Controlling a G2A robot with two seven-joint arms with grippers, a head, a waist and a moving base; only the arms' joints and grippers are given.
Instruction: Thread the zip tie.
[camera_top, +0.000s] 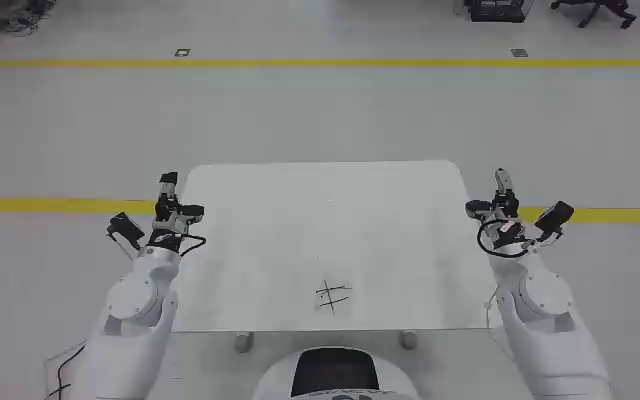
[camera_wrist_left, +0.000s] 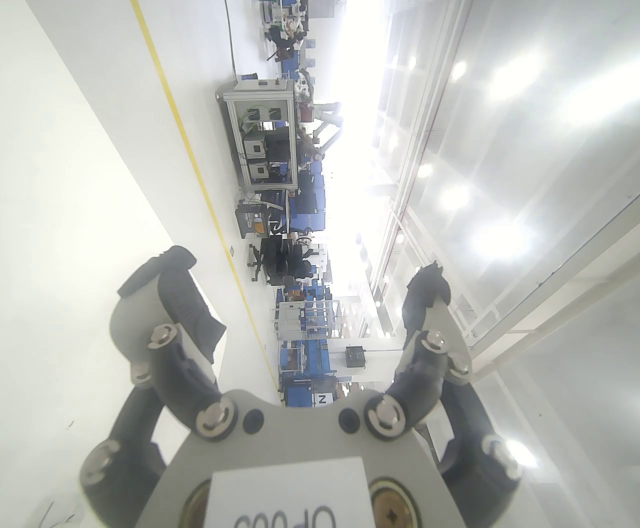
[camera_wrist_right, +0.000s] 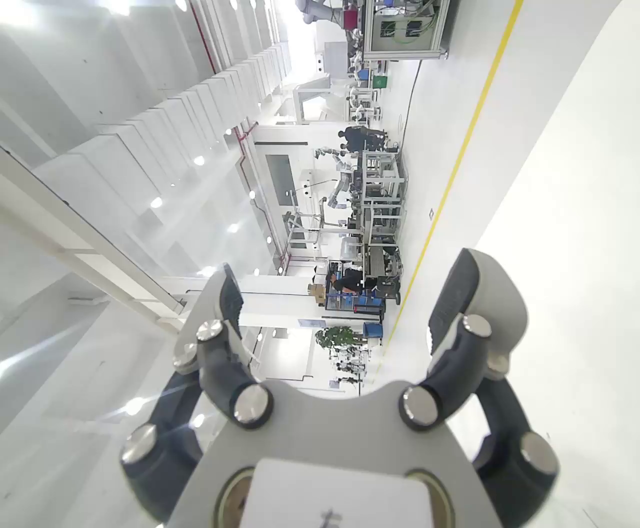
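Nearest the lens, the left claw (camera_wrist_left: 302, 270) stands wide open with nothing between its ridged black fingers (camera_wrist_left: 182, 295). Seen from above, this claw (camera_top: 168, 196) hangs just off the left edge of the white counter (camera_top: 320, 210). Near the counter's front edge, about midway across, lies what looks like the zip tie (camera_top: 332, 295): a few thin black strokes crossed over one another, too small to make out surely. Well apart from it, the right claw (camera_wrist_right: 350, 272) also gapes empty, and from above that claw (camera_top: 503, 192) sits just past the counter's right edge. Behind, a yellow floor line (camera_top: 60, 205) is cut off by the counter.
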